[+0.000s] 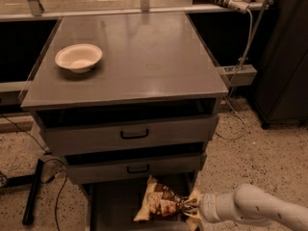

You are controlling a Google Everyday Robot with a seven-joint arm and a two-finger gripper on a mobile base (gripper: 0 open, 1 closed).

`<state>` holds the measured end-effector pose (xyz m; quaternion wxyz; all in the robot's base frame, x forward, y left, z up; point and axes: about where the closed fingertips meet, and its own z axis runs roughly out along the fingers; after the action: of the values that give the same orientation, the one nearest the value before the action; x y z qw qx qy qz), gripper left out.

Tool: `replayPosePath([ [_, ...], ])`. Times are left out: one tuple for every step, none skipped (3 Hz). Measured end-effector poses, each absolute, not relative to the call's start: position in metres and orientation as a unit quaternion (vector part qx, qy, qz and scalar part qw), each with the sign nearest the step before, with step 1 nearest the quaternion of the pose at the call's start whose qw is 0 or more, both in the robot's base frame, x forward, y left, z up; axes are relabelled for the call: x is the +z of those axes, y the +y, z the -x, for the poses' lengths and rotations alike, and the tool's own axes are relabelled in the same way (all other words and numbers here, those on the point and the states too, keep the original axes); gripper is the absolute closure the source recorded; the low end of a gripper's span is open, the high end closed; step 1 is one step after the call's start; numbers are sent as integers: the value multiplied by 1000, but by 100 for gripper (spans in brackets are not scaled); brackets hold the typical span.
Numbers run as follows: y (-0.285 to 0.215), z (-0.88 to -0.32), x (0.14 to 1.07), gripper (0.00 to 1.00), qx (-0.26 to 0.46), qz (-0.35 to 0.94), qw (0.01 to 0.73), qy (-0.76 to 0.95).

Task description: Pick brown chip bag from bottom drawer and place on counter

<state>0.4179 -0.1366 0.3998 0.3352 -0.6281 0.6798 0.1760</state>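
1. Directly below the counter (144, 66), the bottom drawer (113, 208) stands pulled out, its grey floor showing under the counter's front edge.
2. The brown chip bag (161, 203) is held up above that drawer, beneath the counter's right half. It is tilted, with its upper corner reaching up in front of the drawer above.
3. The gripper (191, 209) sits at the bag's right end, also below the counter's front right corner, and its fingers are clamped on the crumpled pale-yellow end of the bag.
4. The white arm (255, 208) comes in from the right, lower than the counter and out past its right side.
5. Two shallower drawers — the upper drawer (130, 134) and the middle drawer (134, 168), each with a black handle — sit partly open straight under the counter's front edge.
6. A white bowl (78, 57) rests upright on the counter, near its left edge and well apart from the bag.
7. A power strip (236, 73) hangs just beside the counter's right edge.
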Motion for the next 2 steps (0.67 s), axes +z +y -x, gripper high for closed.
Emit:
replayPosePath([
  [-151,-409,464,100,133,651,342,665],
  [-166,-419,529,100,99,665,350,652],
])
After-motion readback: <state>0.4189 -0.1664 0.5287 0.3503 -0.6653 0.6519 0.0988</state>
